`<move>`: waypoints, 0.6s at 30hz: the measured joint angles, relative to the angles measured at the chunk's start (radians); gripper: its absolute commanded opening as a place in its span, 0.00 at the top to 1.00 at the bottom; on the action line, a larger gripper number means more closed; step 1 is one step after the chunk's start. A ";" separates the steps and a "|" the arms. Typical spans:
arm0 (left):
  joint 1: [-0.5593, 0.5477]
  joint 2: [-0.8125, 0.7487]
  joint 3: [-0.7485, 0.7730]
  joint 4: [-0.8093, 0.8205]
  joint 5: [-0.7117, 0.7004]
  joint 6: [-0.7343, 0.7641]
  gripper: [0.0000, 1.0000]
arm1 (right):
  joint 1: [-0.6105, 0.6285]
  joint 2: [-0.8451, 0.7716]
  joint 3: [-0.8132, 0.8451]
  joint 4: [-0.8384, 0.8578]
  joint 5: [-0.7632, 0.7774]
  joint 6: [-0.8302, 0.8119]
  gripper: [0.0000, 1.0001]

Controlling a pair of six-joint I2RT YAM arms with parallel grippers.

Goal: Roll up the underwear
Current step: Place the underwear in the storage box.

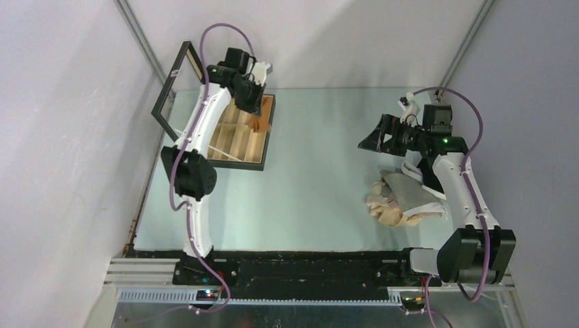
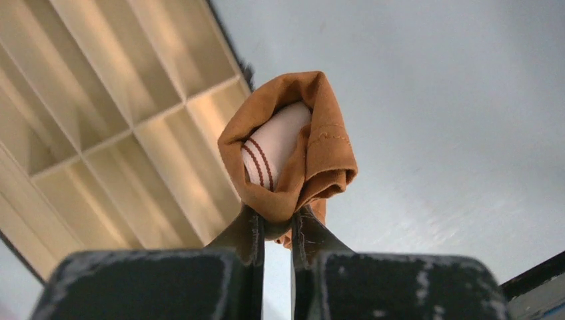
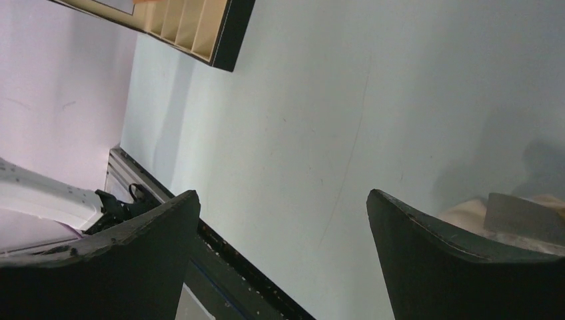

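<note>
My left gripper (image 2: 276, 217) is shut on a rolled rust-brown underwear (image 2: 293, 150) with a white red-striped band showing inside the roll. In the top view the left gripper (image 1: 250, 108) holds it (image 1: 258, 123) over the far right corner of the wooden box (image 1: 235, 143). A pile of underwear (image 1: 403, 198), with grey (image 1: 410, 191), beige (image 1: 386, 210) and pale pink pieces, lies on the table at the right. My right gripper (image 1: 372, 140) is open and empty, raised above the table left of the pile. The pile's edge shows in the right wrist view (image 3: 520, 217).
The black-framed wooden box has several empty compartments (image 2: 100, 133) and an open lid (image 1: 174, 85) leaning at the back left. The box corner also shows in the right wrist view (image 3: 200, 33). A black rail (image 1: 307, 263) runs along the table's near edge.
</note>
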 measured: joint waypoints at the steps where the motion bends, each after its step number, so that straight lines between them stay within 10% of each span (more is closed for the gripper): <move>1: 0.002 0.027 0.020 -0.045 -0.029 0.017 1.00 | 0.000 -0.004 -0.002 -0.011 0.000 -0.007 0.00; 18: 0.030 0.285 0.058 -0.261 -0.179 0.053 1.00 | 0.000 -0.013 -0.055 -0.050 -0.002 -0.023 0.01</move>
